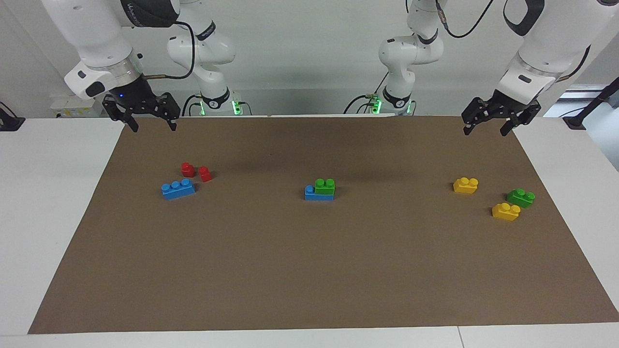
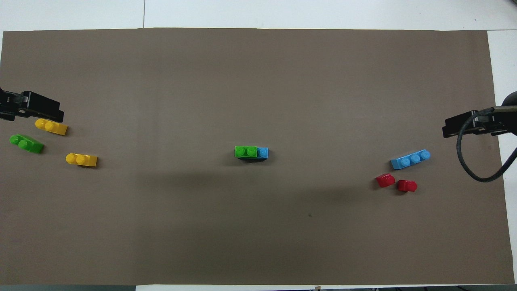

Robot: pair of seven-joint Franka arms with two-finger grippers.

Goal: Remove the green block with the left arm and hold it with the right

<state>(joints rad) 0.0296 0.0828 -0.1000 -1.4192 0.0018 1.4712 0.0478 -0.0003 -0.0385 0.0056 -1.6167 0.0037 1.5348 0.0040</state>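
A green block (image 1: 325, 186) with two studs sits stacked on a blue brick (image 1: 313, 194) in the middle of the brown mat; it also shows in the overhead view (image 2: 246, 151). My left gripper (image 1: 485, 129) hangs open and empty in the air over the mat's edge at the left arm's end. My right gripper (image 1: 153, 127) hangs open and empty over the mat's edge at the right arm's end. Both are well away from the stacked pair.
A second green block (image 1: 521, 197) and two yellow bricks (image 1: 465, 185) (image 1: 506, 211) lie at the left arm's end. A blue three-stud brick (image 1: 178, 189) and two small red blocks (image 1: 187, 169) (image 1: 205, 173) lie at the right arm's end.
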